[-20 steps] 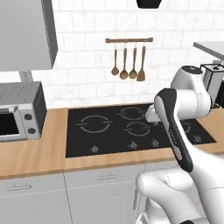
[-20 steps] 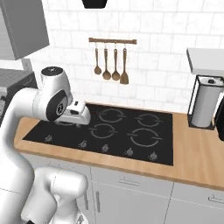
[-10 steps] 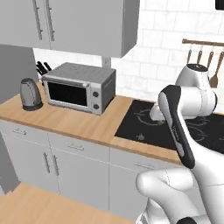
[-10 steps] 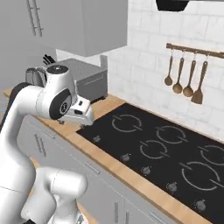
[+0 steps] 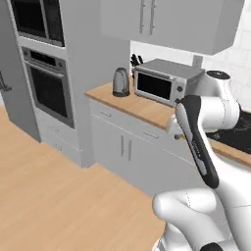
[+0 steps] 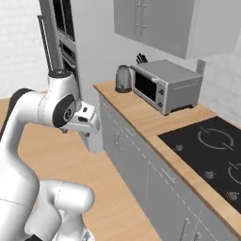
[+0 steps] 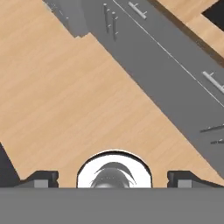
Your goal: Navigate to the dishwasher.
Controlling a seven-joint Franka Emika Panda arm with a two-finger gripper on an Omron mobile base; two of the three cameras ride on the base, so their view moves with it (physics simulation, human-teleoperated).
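- Pincer [image 7: 113, 177]: seen in the hand view as two small dark tips at the lower edge, set well apart, with nothing between them; it points down at the wooden floor [image 7: 65, 100].
- Arm [image 5: 196, 142]: folded close above the base, with the hand hanging in front of the lower cabinets [image 5: 125, 147].
- Table [image 6: 141, 115]: a wooden top carrying a kettle [image 5: 120, 82], a microwave [image 5: 164, 83] and, behind them, a knife block [image 5: 136, 60]; a black cooktop [image 6: 212, 155] lies at its near end in the right base view.
- Tall ovens [image 5: 46, 88]: dark glass doors, built into the column at the far end of the table; these are not the goal.
- Dishwasher: no mid-grey front with a long black bar handle can be picked out. The fronts below the table carry short silver handles, so its place cannot be told from these views.
- Step in hand (judgement): the drive is under way and the search part is not yet done.
- Next move (judgement): turn or drive the base along the run of cabinets until the long black handle appears, then stop facing that front, keeping the folded arm off the table edge.
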